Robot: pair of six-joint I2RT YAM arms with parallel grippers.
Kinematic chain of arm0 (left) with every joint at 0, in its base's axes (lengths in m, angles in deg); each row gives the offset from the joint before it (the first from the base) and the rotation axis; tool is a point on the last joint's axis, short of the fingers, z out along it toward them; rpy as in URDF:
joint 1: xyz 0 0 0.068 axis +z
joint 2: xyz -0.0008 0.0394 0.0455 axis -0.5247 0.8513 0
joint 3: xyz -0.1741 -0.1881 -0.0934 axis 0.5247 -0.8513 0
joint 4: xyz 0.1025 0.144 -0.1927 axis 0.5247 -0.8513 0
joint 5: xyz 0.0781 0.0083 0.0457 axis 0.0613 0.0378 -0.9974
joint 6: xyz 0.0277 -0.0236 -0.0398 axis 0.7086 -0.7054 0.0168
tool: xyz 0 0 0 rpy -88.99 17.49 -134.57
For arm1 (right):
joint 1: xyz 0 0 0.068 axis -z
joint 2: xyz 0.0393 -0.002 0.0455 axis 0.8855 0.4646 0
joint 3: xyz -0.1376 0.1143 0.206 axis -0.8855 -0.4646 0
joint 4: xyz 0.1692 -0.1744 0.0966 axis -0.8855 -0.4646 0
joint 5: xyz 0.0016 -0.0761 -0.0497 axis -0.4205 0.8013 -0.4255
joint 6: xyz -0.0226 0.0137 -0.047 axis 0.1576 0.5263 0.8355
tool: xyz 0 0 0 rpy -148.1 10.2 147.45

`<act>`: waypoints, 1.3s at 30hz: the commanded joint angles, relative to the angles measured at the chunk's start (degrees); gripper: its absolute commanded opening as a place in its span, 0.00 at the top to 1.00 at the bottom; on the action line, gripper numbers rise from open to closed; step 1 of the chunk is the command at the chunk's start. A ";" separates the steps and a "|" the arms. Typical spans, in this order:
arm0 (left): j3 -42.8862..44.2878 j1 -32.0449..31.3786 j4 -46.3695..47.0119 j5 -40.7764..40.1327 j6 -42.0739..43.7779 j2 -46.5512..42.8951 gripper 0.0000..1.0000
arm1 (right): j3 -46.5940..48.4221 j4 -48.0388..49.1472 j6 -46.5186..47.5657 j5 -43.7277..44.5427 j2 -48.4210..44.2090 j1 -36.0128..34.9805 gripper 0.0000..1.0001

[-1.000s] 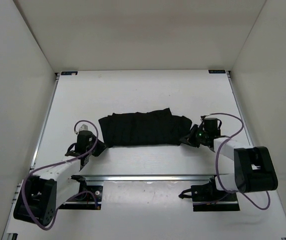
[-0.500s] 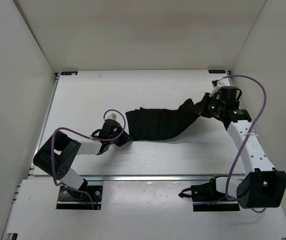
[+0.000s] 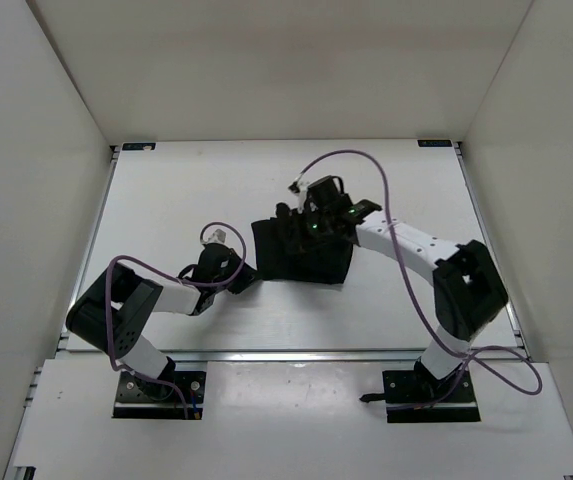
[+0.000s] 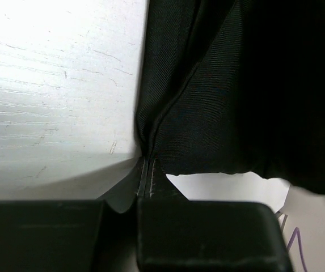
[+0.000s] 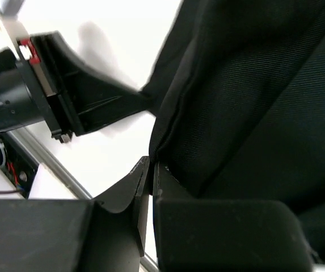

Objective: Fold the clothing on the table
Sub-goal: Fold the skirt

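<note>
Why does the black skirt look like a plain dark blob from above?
Top external view: the clothing is far off and dark, so pleats vanish. Left wrist view: up close its weave shows, while the table glares white. Right wrist view: weave shows too.

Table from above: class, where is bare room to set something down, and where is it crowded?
Bare: table strips between clothing and far edge, and clothing and near rail. Crowded: centre, where left tool and right tool pinch the clothing.
</note>
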 commanded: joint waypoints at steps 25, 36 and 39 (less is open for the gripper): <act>-5.04 2.64 -3.96 -0.73 1.76 -6.17 0.71 | 15.30 2.91 0.32 -13.14 18.98 -8.35 0.73; -8.03 8.00 -12.21 0.42 1.76 -20.04 0.51 | -9.04 30.42 -5.02 -18.61 -10.26 -2.55 0.50; -9.36 10.37 -17.30 1.82 2.63 -28.13 0.51 | -14.32 30.86 -5.30 -15.36 -14.50 0.52 0.87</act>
